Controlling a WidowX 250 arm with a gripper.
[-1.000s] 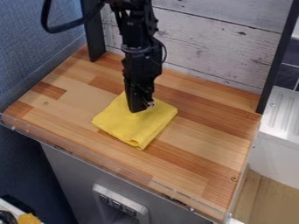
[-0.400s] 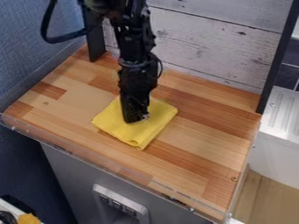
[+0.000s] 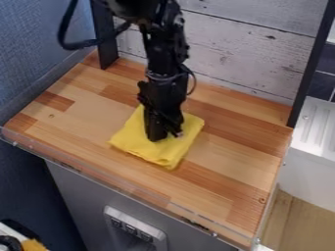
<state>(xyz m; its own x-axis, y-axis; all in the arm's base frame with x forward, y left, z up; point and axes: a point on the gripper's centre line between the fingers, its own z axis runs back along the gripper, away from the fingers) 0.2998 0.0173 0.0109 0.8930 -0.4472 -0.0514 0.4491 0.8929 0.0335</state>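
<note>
The yellow cloth point(image 3: 160, 156) lay on the wooden tabletop point(image 3: 229, 159), a little to the left of the middle of the frame. It was folded in a roughly square shape, with one corner turned to the bottom of the frame. The black arm point(image 3: 163, 54) came in from the top edge, and its gripper point(image 3: 165, 138) pointed down, with its lower end at the cloth, near the middle of it. I could not tell whether the gripper was wide or narrow, or whether some cloth was held in it.

What had just changed was the place of both. Between the two earlier pictures the gripper went lower in the frame, while the cloth kept its place. After this, the gripper shifted to the right, and the cloth went in the same direction, turned slightly, and its lower corner also came more to the right. In my judgement, the gripper had enough contact to carry or drag the cloth, but this was not a proof of a firm grip.

Behind the tabletop stood a wall of pale boards point(image 3: 249, 61), with a dark post point(image 3: 107, 41) at the upper left. At the right edge of the frame was a white ridged surface point(image 3: 319, 125).
</note>
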